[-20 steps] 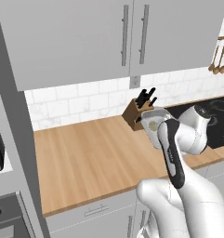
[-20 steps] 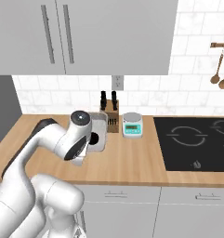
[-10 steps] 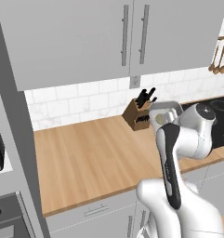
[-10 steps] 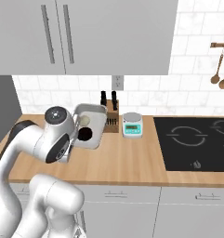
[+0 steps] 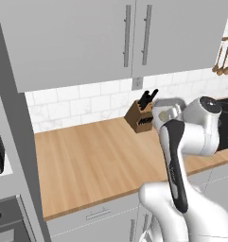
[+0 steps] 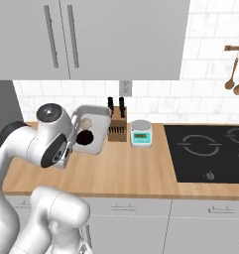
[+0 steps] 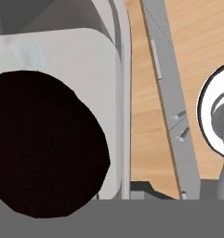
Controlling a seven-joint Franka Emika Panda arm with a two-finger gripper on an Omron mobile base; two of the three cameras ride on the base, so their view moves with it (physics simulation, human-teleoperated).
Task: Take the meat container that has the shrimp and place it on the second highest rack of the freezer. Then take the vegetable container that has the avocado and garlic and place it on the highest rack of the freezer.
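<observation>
the vegetable container, a shallow light-grey tray with rounded corners, hangs tilted above the left half of the wooden counter, clear of its surface. the gripper's jaws are narrow, clamped on the tray. inside lie the matte black avocado and the pale garlic. a wooden knife block stands at the back edge just beside the tray, a small scale next to it. the counter's front strip lies bare.
</observation>
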